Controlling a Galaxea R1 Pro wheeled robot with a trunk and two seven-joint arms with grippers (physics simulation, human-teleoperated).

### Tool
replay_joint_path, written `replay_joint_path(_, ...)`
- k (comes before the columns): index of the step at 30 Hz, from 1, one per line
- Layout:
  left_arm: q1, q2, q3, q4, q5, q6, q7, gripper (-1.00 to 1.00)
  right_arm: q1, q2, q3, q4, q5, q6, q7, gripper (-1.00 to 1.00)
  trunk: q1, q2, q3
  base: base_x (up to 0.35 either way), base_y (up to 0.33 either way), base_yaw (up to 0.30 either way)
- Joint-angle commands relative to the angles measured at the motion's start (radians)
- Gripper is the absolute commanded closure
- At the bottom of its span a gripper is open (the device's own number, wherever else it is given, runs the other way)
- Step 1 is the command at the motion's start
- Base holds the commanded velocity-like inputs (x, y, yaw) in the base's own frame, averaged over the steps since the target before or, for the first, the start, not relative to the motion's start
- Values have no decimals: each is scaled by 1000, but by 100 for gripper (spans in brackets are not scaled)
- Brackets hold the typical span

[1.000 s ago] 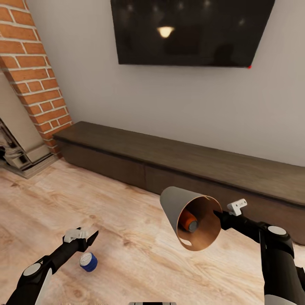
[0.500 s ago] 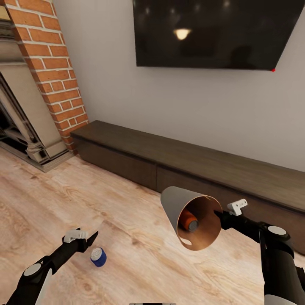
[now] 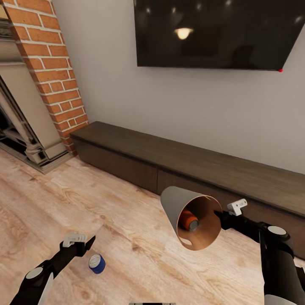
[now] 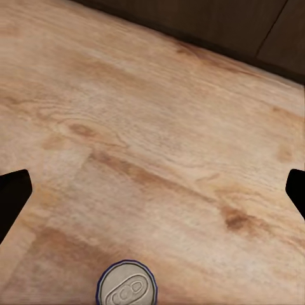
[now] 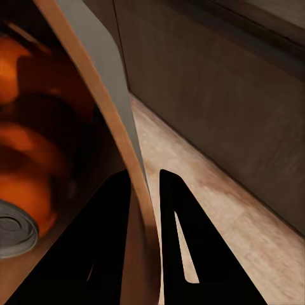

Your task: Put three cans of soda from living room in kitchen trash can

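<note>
The blue can (image 3: pixel 97 263) stands upright on the wood floor (image 3: pixel 140 254), just beside the spread left gripper (image 3: pixel 80 242) — the nearer arm; the right gripper (image 5: pixel 145 210) pinches the bin's (image 3: pixel 186 212) rim — orange cans (image 5: pixel 25 159) inside

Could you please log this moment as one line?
right gripper: shut on trash can rim | orange can inside | left gripper: open above blue can

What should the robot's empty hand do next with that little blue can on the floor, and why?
Probably lower the left gripper onto the blue can and close. Its fingers are spread wide, and the can stands upright on the wood floor just below them. The right gripper already pinches the bin by its wall, with an orange can inside.
</note>
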Motion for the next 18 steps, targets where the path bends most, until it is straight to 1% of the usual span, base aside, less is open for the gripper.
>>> replay_joint_path(1,0,0,0,1,0,1,4,-100,0,0,1,0,-8,4,3,100,4,-7,-3,3,0,0)
replay_joint_path(4,0,0,0,3,0,17,16,-100,0,4,1,-1,-6,4,3,100,15,-28,-12,1,0,0)
replay_joint_path(5,-1,1,0,6,-1,35,31,-100,0,9,2,-1,-4,5,3,100,19,-35,-16,0,0,0)
replay_joint_path(9,-2,1,-1,8,-1,45,59,-100,0,18,2,-1,0,17,1,100,34,-63,-28,0,0,0)
replay_joint_path(12,-6,0,-2,33,-2,48,78,-100,-1,20,8,-10,2,62,1,100,46,-84,-38,0,0,0)
replay_joint_path(13,-9,0,-2,47,-2,48,81,-100,-2,20,16,-14,3,85,1,100,50,-91,-41,0,0,0)
replay_joint_path(16,-12,0,-3,66,-1,49,84,-100,-3,12,35,-19,4,149,2,100,51,-92,-52,0,0,0)
replay_joint_path(18,-13,-1,-4,70,-1,51,85,-100,-5,10,38,-20,5,165,2,100,52,-92,-60,0,0,0)
